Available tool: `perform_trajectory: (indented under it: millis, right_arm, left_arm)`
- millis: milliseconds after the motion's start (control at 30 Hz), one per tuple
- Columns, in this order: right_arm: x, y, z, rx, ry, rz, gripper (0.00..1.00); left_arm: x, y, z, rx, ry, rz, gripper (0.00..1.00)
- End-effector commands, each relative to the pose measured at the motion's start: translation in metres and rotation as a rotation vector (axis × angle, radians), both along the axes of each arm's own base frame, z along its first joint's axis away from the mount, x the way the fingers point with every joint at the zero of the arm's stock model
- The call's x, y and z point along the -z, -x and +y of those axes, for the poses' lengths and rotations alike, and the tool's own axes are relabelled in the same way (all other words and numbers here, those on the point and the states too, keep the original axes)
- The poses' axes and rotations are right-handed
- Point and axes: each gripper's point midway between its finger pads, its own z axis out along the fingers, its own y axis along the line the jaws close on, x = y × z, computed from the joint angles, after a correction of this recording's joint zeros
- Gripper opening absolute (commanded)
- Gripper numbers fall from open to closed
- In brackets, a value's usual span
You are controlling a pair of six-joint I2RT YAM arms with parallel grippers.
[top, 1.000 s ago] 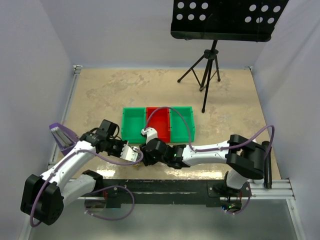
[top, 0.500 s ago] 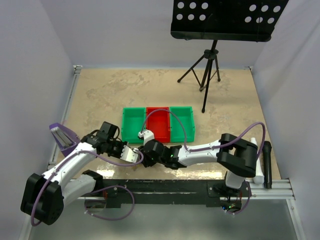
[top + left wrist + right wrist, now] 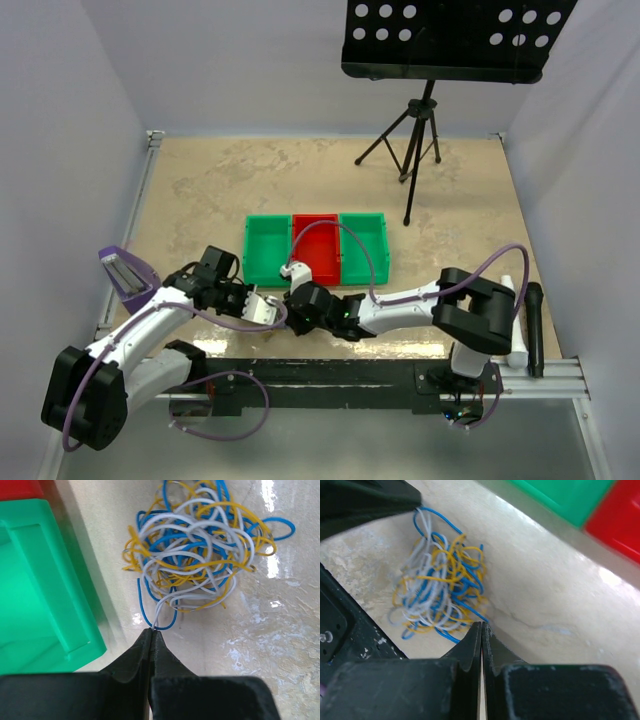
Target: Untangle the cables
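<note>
**A:** From above, the left gripper (image 3: 268, 310) and right gripper (image 3: 291, 313) meet tip to tip on the near side of the bins (image 3: 315, 250). What lies between them is hidden.

**B:** And the left wrist view?

**A:** The cables (image 3: 200, 545) lie in one knot of yellow, blue and white on the table (image 3: 280, 645), beside the green bin (image 3: 45, 580). The left jaws pinch a white strand at the knot's near edge (a blue loop hangs right by it).

**B:** The right wrist?

**A:** Its jaws are pressed together at the knot's opposite edge, where a blue strand reaches the tips. Whether it's caught, I cannot tell.

**B:** Then I'd draw the two apart slowly, low over the table. Watch that one strand slides free, not the whole knot.
</note>
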Motion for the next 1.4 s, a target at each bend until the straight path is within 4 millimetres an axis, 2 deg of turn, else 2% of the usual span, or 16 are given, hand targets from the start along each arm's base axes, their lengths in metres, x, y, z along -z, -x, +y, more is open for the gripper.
perform_trajectory:
  millis: [0, 133, 267, 300, 333, 367, 433, 467, 633, 833, 1100, 1367]
  right_arm:
    - [-0.013, -0.009, -0.023, 0.135, -0.029, 0.006, 0.0]
    - [-0.013, -0.01, -0.044, 0.21, -0.013, 0.028, 0.0]
    - [-0.022, -0.006, -0.039, 0.189, -0.06, 0.035, 0.0]
    - [-0.026, -0.006, -0.035, 0.179, -0.08, 0.034, 0.12]
    - [-0.028, -0.006, -0.031, 0.167, -0.096, 0.034, 0.28]
    - [-0.032, -0.005, -0.027, 0.15, -0.118, 0.028, 0.38]
    - [-0.04, -0.003, -0.02, 0.114, -0.158, 0.016, 0.49]
    - [-0.041, -0.003, -0.018, 0.1, -0.171, 0.009, 0.51]
    - [-0.046, 0.006, -0.004, -0.018, -0.215, -0.019, 0.49]
    - [-0.039, 0.013, 0.006, -0.104, -0.216, -0.02, 0.41]
    - [-0.021, 0.002, 0.009, -0.122, -0.187, 0.001, 0.36]
    - [-0.018, 0.001, 0.021, -0.18, -0.19, -0.003, 0.34]
  left_arm:
    - [-0.027, -0.014, -0.01, -0.024, 0.051, -0.031, 0.0]
    - [-0.038, -0.018, -0.007, -0.033, 0.045, -0.062, 0.0]
    - [-0.037, -0.014, -0.006, -0.024, 0.047, -0.063, 0.0]
    - [-0.037, -0.014, -0.007, -0.024, 0.05, -0.061, 0.0]
    - [-0.035, -0.013, -0.007, -0.024, 0.049, -0.059, 0.0]
    - [-0.035, -0.013, -0.007, -0.024, 0.05, -0.057, 0.0]
    - [-0.033, -0.012, -0.006, -0.025, 0.048, -0.056, 0.0]
    - [-0.032, -0.012, -0.006, -0.024, 0.047, -0.056, 0.0]
    - [-0.028, -0.012, -0.005, -0.02, 0.04, -0.059, 0.0]
    - [-0.024, -0.011, -0.004, -0.024, 0.034, -0.05, 0.0]
    - [-0.024, -0.012, -0.005, -0.029, 0.035, -0.041, 0.0]
    - [-0.025, -0.012, -0.005, -0.036, 0.035, -0.035, 0.0]
